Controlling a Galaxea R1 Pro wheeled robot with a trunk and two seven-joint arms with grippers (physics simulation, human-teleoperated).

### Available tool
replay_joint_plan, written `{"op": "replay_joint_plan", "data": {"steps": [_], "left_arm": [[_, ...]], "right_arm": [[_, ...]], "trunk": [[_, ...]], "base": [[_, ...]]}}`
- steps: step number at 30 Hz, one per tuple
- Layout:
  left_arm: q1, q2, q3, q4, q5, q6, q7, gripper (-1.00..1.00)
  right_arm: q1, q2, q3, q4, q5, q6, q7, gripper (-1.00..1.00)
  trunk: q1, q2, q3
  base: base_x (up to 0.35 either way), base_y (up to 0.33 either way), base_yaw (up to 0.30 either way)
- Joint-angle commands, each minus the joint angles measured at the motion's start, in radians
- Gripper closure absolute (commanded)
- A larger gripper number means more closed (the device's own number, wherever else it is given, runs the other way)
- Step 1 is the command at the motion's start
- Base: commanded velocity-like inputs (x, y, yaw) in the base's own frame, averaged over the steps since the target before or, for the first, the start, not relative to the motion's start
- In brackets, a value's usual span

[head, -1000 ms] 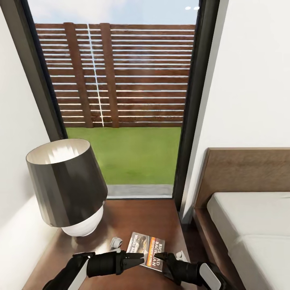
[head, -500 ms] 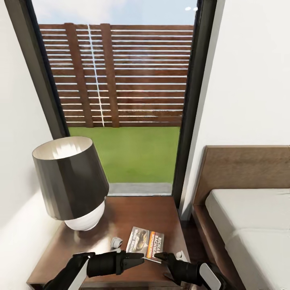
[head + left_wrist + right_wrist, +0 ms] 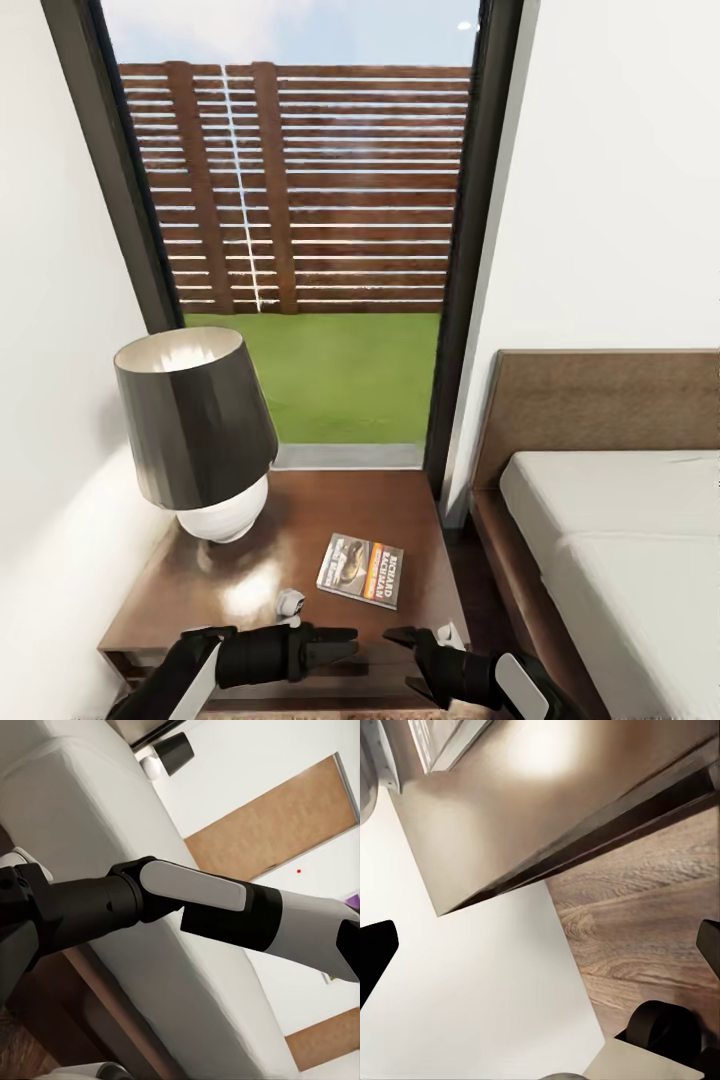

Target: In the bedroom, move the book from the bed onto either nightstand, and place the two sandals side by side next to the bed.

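Your head camera looks down from close above the nightstand, facing the window. Your left wrist camera faces the bed, which the head view shows at right.

The glossy brown top of the nightstand is seen, with a bright glare on it. Beside it, wood-grain floor and a white wall are shown. Two dark fingertips are set wide apart.

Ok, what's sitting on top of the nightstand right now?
On the nightstand: the book lying flat and a dark-shaded lamp. The near edge is partly covered by both arms.
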Motion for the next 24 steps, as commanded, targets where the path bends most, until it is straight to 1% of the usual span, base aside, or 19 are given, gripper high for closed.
{"op": "replay_joint_plan", "data": {"steps": [1,9,24], "left_arm": [[-0.001,0.001,-0.004,0.000,0.009,0.010,0.000,-1.00],[-0.001,0.001,-0.004,0.000,0.009,0.010,0.000,-1.00],[-0.001,0.001,-0.006,0.000,0.009,0.010,0.000,-1.00]], "right_arm": [[0.000,0.000,0.002,0.000,0.000,0.002,0.002,-1.00],[-0.001,0.000,0.002,0.000,0.000,0.002,0.002,-1.00],[-0.001,0.000,0.002,0.000,0.000,0.002,0.003,-1.00]], "trunk": [[0.000,0.000,-0.001],[0.000,0.000,-0.001],[-0.058,0.105,0.046]], "base": [[-0.091,0.000,0.000],[-0.024,0.000,0.000],[0.000,0.000,0.000]]}}
